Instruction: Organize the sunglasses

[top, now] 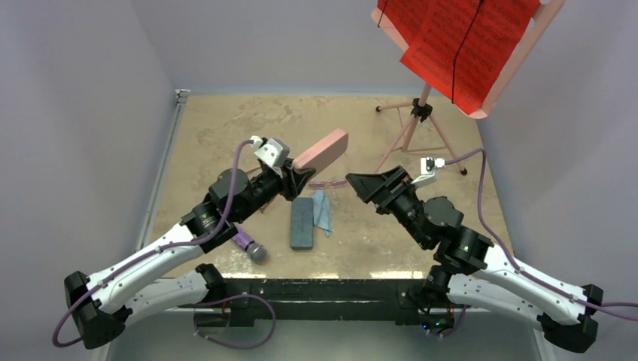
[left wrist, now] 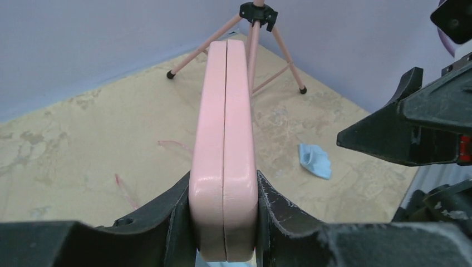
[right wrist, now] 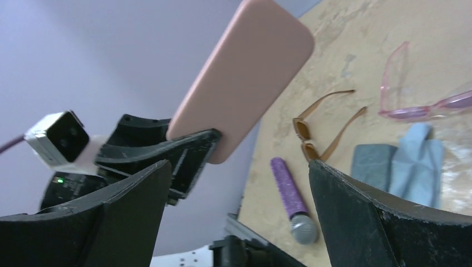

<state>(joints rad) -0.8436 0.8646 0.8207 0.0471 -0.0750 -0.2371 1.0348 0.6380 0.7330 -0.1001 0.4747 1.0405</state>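
Left end effector (left wrist: 224,182), partly closed, clamps one end of the shut pink case (top: 322,149) and holds it tilted above the tabletop (top: 226,128), while the right end effector (top: 355,182) faces it with jaws spread wide and empty. On the tabletop lie the blue-grey case (top: 302,223) with a light blue cloth (top: 323,210) touching it, the translucent pink-purple sunglasses (right wrist: 417,112) just beyond that cloth, and the brown sunglasses (right wrist: 305,133), temples unfolded, near a purple microphone (right wrist: 289,194).
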